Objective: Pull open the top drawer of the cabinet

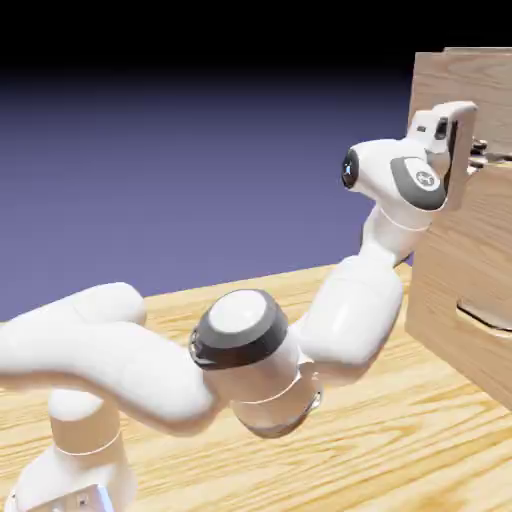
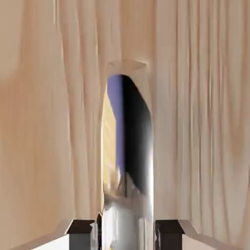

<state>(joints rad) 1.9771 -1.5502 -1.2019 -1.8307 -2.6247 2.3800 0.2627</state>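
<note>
The top drawer fronts the cabinet at the right of the exterior view; its handle fills the hand view's centre. The gripper straddles that handle, fingertips closed on it, clamped. An off-axis pull could slip the fingers free. Bare table toward the robot leaves withdrawal room.

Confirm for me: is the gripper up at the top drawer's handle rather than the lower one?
Yes, the gripper sits against the top drawer, well above the lower handle slot.
</note>
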